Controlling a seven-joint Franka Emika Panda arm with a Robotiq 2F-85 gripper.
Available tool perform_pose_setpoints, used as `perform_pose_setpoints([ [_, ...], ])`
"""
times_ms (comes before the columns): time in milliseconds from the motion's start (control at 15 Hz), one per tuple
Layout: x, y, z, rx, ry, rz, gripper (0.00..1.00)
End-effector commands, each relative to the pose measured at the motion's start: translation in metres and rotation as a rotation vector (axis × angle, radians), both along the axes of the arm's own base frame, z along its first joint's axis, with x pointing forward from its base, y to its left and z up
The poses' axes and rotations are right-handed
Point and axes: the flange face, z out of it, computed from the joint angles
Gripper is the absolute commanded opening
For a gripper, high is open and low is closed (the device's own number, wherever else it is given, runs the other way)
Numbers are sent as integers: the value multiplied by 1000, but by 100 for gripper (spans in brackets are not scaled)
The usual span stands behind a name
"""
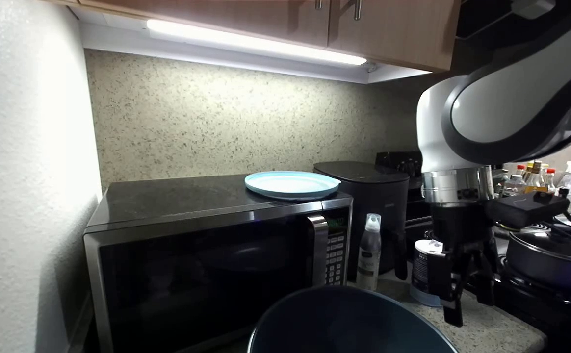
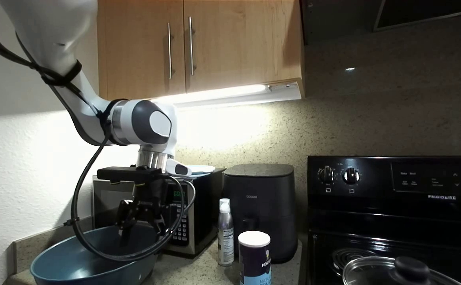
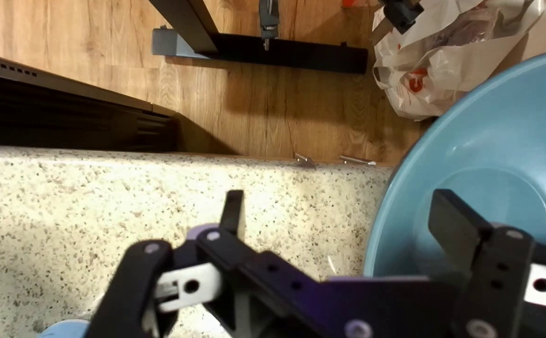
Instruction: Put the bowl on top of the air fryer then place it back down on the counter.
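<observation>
The large teal-blue bowl [image 1: 349, 321] stands in front of the microwave. It also shows in an exterior view [image 2: 92, 253] and in the wrist view [image 3: 484, 141], upright and empty. My gripper [image 3: 338, 206] is open with nothing between its fingers. In the wrist view the right finger is over the bowl's inside and the left finger over the counter [image 3: 296, 202], with the near rim between them. The gripper also shows in both exterior views [image 1: 469, 309] [image 2: 143, 235]. The black air fryer [image 2: 262, 198] stands behind the bottles, its flat top bare; it also shows here [image 1: 376, 201].
The steel-fronted microwave [image 1: 207, 279] carries a pale-blue plate [image 1: 293, 182]. A spray can [image 2: 225, 233] and a salt canister [image 2: 254, 257] stand before the air fryer. The stove with a pot [image 1: 550, 260] is beside the counter. Wall cabinets [image 2: 238, 43] hang above.
</observation>
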Motion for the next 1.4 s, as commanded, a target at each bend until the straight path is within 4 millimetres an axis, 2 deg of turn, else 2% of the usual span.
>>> perform_pose_setpoints([
  [0,6,14,-9,5,-44,-20,100],
  [267,8,19,-16,15,-40,-16,100],
  [1067,18,15,-34,3,-52,-83,100],
  [1133,19,15,-35,5,-56,-87,75],
  [1200,19,15,-36,6,-57,-87,74],
  [1333,20,15,-38,7,-57,-93,60],
])
